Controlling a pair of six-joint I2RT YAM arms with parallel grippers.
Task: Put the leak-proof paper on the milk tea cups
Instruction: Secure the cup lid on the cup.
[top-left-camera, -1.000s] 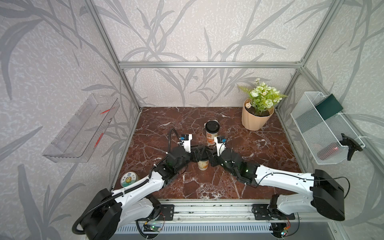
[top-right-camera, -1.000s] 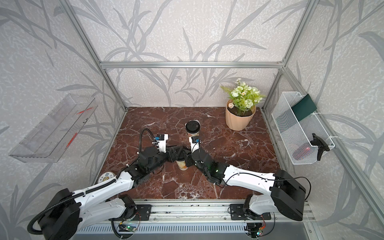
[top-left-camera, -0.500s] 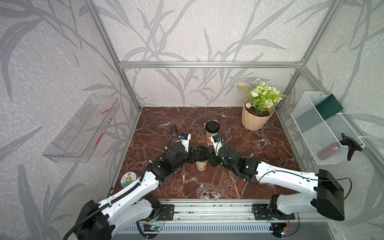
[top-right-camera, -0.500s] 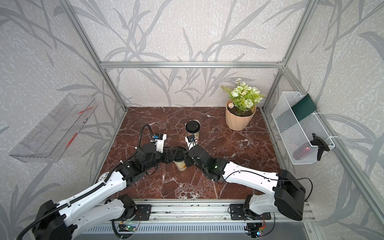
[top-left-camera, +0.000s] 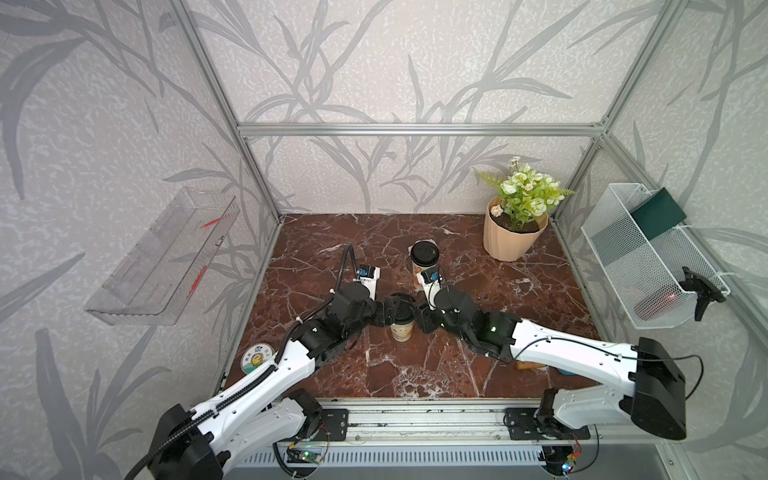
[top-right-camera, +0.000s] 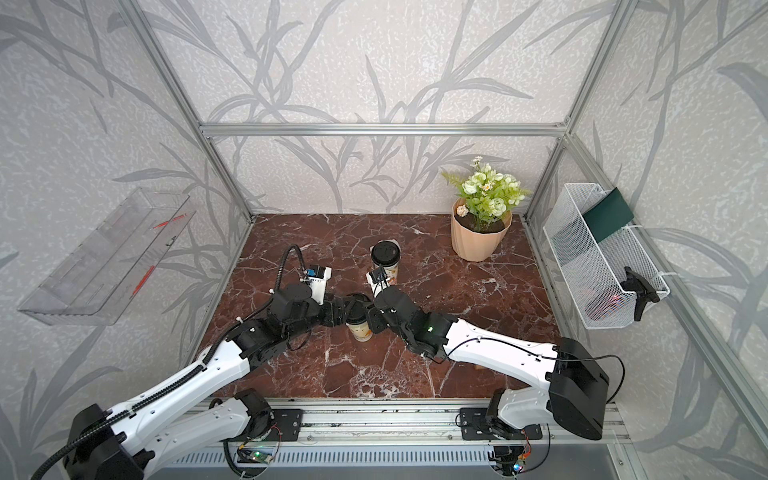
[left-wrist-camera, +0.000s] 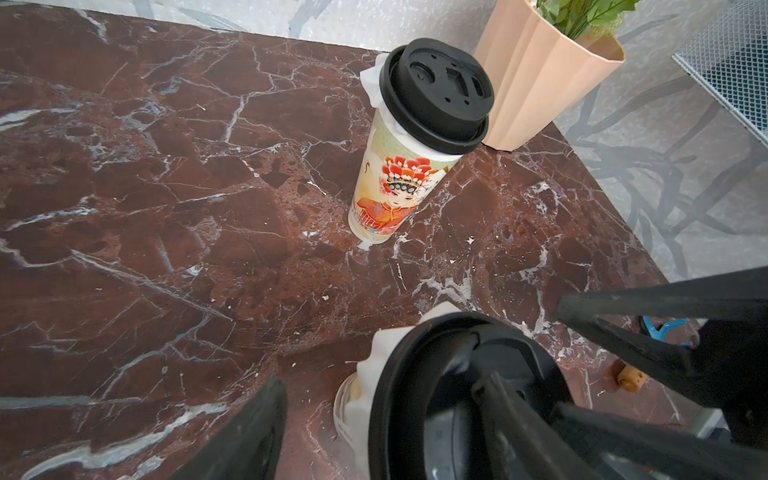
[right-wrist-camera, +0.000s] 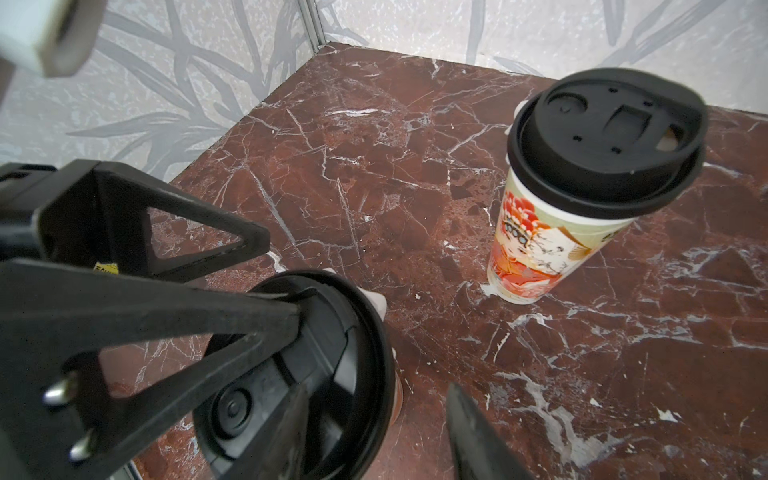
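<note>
Two milk tea cups stand on the marble floor, each with a black lid on top. The far cup (top-left-camera: 424, 259) (left-wrist-camera: 390, 187) shows white leak-proof paper (left-wrist-camera: 371, 81) crumpled out under its lid. The near cup (top-left-camera: 402, 326) (top-right-camera: 360, 330) stands between my two grippers, and its leak-proof paper (left-wrist-camera: 380, 361) (right-wrist-camera: 375, 301) also peeks out under the lid. My left gripper (top-left-camera: 384, 313) (left-wrist-camera: 374, 428) is open, with one finger over the lid and the other clear of the cup's side. From the opposite side, my right gripper (top-left-camera: 419, 318) (right-wrist-camera: 386, 436) is open astride the lid rim.
A ribbed peach plant pot (top-left-camera: 513, 232) stands at the back right. On the right wall hangs a white wire basket (top-left-camera: 648, 266), and on the left wall a clear shelf (top-left-camera: 162, 257). A round printed disc (top-left-camera: 256, 358) lies front left. Under the right arm lies a cork-like piece (left-wrist-camera: 629, 376).
Both grippers' jaws have spread wider at the near cup's lid. The arms have shifted slightly toward the back. The near cup has shifted slightly left; the far cup has not moved.
</note>
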